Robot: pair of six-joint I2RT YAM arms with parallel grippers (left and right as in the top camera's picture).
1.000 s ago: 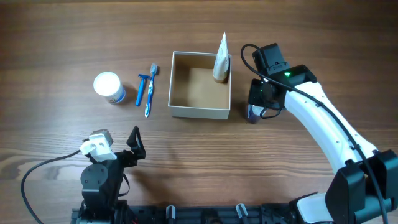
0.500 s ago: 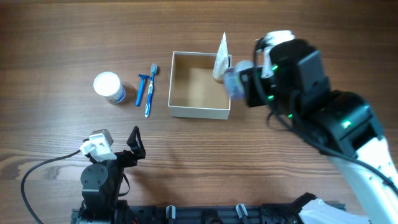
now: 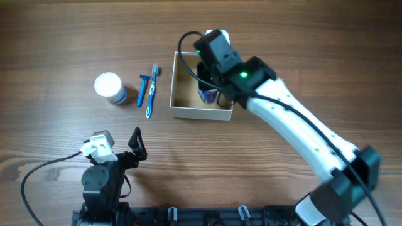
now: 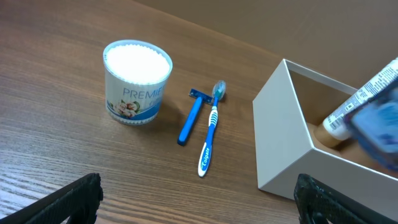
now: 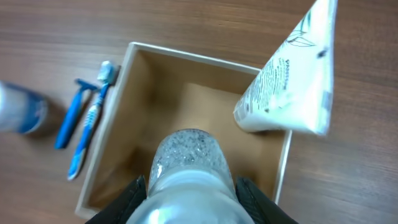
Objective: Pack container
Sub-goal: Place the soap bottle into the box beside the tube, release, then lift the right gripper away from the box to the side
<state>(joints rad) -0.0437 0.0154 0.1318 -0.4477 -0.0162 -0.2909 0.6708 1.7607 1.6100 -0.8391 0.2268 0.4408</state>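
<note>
The container [image 3: 201, 113] is a square white box with a tan inside, at the table's middle; it also shows in the left wrist view [image 4: 283, 143] and the right wrist view [image 5: 186, 56]. A white tube [image 5: 292, 87] leans in its far right corner. My right gripper [image 3: 209, 88] is shut on a clear bottle [image 5: 186, 162] and holds it over the box's right half, still high above the floor. My left gripper [image 4: 199, 205] is open and empty, near the table's front edge, well short of the box.
A blue-and-white toothbrush [image 3: 151, 91] and a blue razor [image 3: 143, 90] lie side by side just left of the box. A small round white jar [image 3: 110, 88] stands further left. The right arm reaches across the table from the front right corner.
My right gripper lifted the bottle from the table right of the box and swung left with it to above the box's inside. The left arm has not moved.
</note>
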